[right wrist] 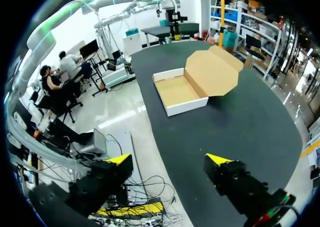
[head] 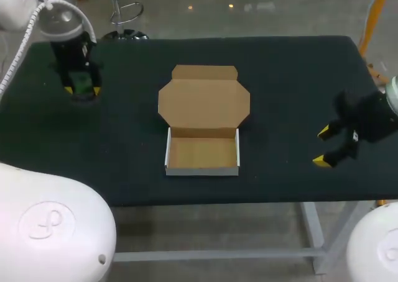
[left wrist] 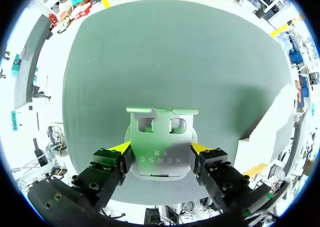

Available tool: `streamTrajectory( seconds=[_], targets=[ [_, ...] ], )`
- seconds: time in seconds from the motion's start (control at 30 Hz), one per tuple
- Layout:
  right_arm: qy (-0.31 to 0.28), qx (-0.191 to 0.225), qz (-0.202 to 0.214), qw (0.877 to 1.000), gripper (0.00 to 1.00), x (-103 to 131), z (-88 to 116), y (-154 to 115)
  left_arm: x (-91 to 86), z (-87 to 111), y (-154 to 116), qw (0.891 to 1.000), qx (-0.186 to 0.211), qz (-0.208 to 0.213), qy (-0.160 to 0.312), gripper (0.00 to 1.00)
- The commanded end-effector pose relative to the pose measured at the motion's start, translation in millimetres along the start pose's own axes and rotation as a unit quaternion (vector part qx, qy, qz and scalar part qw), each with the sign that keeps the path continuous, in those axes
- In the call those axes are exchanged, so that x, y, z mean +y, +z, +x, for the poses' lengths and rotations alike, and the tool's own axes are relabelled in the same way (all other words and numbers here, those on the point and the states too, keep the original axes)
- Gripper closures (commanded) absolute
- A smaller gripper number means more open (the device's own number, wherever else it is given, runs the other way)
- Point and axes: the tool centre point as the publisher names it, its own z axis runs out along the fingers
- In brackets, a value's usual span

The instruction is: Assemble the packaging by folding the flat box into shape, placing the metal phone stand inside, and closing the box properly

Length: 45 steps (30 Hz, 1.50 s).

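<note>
The box [head: 202,151] sat near the middle of the dark tabletop [head: 298,77], folded into a shallow tray with white outer walls and a brown cardboard inside. Its lid [head: 204,100], brown with clipped corners and a tuck flap at the far edge, stood open and tilted up behind the tray. The metal phone stand [left wrist: 160,137], a grey plate with two rectangular cut-outs and a bent lip, was gripped by its side edges in the left tool [left wrist: 161,148], over the tabletop's far left, well apart from the box. The right tool [head: 323,146] hung at the right side, fingers spread wide, holding nothing.
</note>
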Motion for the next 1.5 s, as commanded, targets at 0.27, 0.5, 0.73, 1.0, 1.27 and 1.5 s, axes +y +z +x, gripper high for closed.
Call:
streamTrajectory(
  seconds=[0.27, 0.5, 0.73, 1.0, 1.27, 1.5],
  targets=[
    [0.000, 0.009, 0.001, 1.000, 0.00, 3, -4, 0, 32.0, 25.3, -24, 0.999, -0.007, 0.044, 0.014, 1.00],
    [0.000, 0.009, 0.001, 1.000, 0.00, 3, -4, 0, 50.7, 45.6, -32, 0.998, -0.008, 0.047, 0.028, 1.00],
    [0.000, 0.009, 0.001, 1.000, 0.00, 3, -4, 0, 70.2, 65.4, -35, 0.998, -0.013, 0.044, 0.033, 1.00],
    [0.000, 0.009, 0.001, 1.000, 0.00, 3, -4, 0, 91.5, 97.7, -39, 0.998, -0.016, 0.049, 0.044, 1.00],
    [0.000, 0.009, 0.001, 1.000, 0.00, 3, -4, 0, 105.3, 131.3, -42, 0.997, -0.010, 0.052, 0.059, 1.00],
    [0.000, 0.009, 0.001, 1.000, 0.00, 3, -4, 0, 120.1, 165.1, -35, 0.995, -0.009, 0.051, 0.089, 1.00]
  ],
)
